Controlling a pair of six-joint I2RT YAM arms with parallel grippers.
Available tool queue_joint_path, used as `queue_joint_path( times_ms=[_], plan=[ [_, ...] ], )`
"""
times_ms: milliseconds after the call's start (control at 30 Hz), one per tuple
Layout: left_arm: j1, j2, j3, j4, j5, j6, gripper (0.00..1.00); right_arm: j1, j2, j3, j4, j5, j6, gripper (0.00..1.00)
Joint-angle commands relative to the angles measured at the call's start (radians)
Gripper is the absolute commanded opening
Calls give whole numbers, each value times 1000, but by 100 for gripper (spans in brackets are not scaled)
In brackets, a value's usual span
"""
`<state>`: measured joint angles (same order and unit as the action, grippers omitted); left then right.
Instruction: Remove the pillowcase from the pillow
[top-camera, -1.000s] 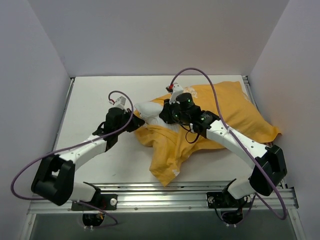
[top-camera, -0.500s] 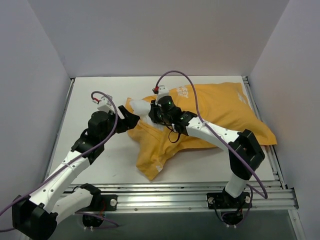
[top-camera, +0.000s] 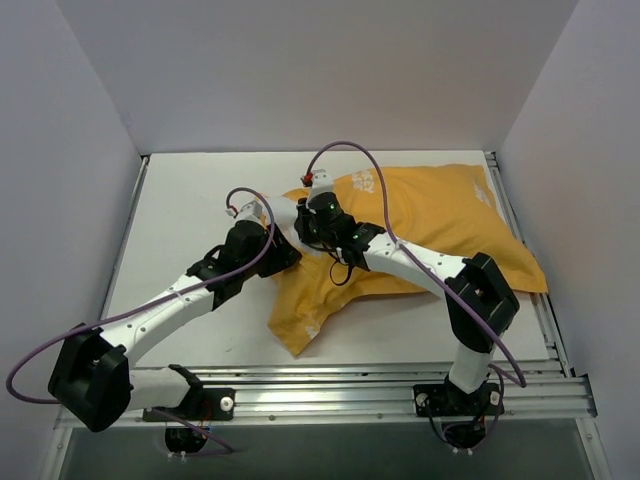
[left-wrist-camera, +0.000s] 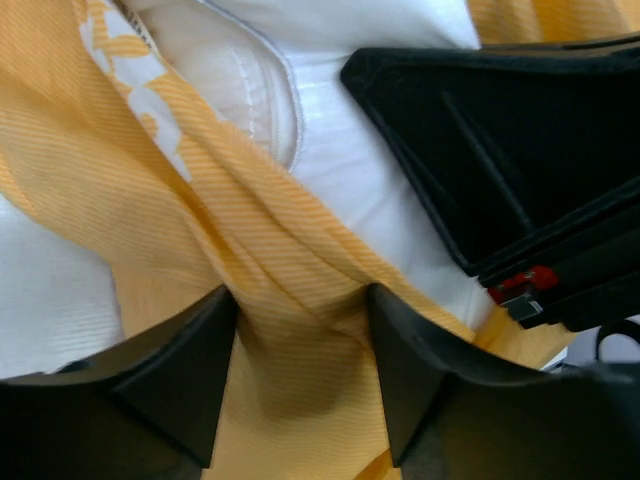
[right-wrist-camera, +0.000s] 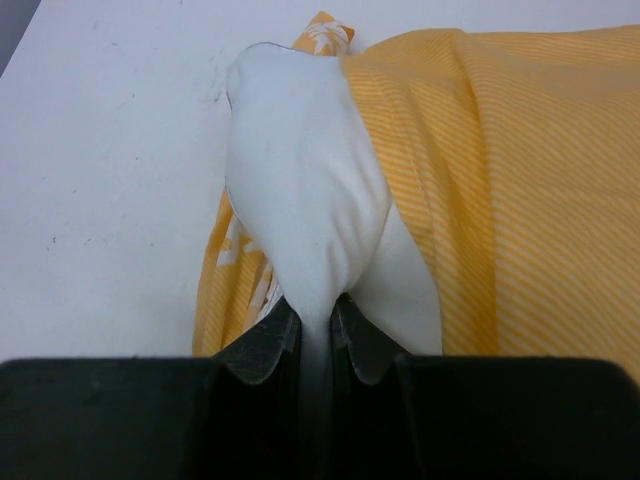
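Orange-yellow pillowcase (top-camera: 430, 220) lies across the white tabletop (top-camera: 190, 200) from centre out to 3 o'clock in the top view. A limp, flat flap of it trails off toward 6 o'clock, w/ a bit of white print showing on that flap. Most of the pillow is inside the case. Only one white corner of the pillow (top-camera: 284, 214) sticks out, at the case's 9 o'clock end.

R claw (top-camera: 303, 228) comes in from 4 o'clock and sits right at that corner. In the R wrist view the R claw (right-wrist-camera: 315, 335) has its fingers nearly together, clamped on a pinch of white pillow (right-wrist-camera: 300, 180). The pillowcase (right-wrist-camera: 520, 180) is bunched back at 3 o'clock of it, and bare tabletop (right-wrist-camera: 120, 150) is at 9 o'clock.

L claw (top-camera: 283, 252) comes in from 8 o'clock, just beside the R claw, at the case's open edge. In the L wrist view the L claw (left-wrist-camera: 300, 310) has its fingers apart, straddling a raised fold of pillowcase (left-wrist-camera: 200, 200) that fills the gap btwn them. Can't tell if the fold is squeezed. White pillow (left-wrist-camera: 360, 160) shows past the fold at 12 o'clock, and the black body of the R claw (left-wrist-camera: 520, 150) is at 2 o'clock.
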<state>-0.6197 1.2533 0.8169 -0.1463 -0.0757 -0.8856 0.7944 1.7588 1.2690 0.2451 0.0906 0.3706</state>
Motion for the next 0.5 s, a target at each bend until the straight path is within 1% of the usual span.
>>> queue_joint_path(
  times_ms=[0,67,100,167,200,267,300,333,467],
  plan=[
    [-23,27,77,53,-24,-6,56,12,7,50,88,24,24,0],
    [-28,31,76,30,-26,-1,43,11,13,56,86,40,21,0],
    [-31,21,65,21,-26,0,32,9,13,61,83,44,18,0],
    [-32,0,48,-4,-21,-1,21,-3,19,78,71,66,11,0],
    [-34,-29,41,-16,-22,-1,14,-12,22,85,66,75,11,0],
    [-40,-64,10,-55,-26,-1,8,-49,27,99,62,81,19,0],
    [-43,-98,-1,-71,-26,-1,3,-63,28,111,62,80,27,0],
    [-46,-115,-21,-103,-24,-1,2,-75,31,119,60,84,27,0],
    [-54,-190,-82,-147,-4,-9,2,-115,36,170,48,104,13,0]
  ],
)
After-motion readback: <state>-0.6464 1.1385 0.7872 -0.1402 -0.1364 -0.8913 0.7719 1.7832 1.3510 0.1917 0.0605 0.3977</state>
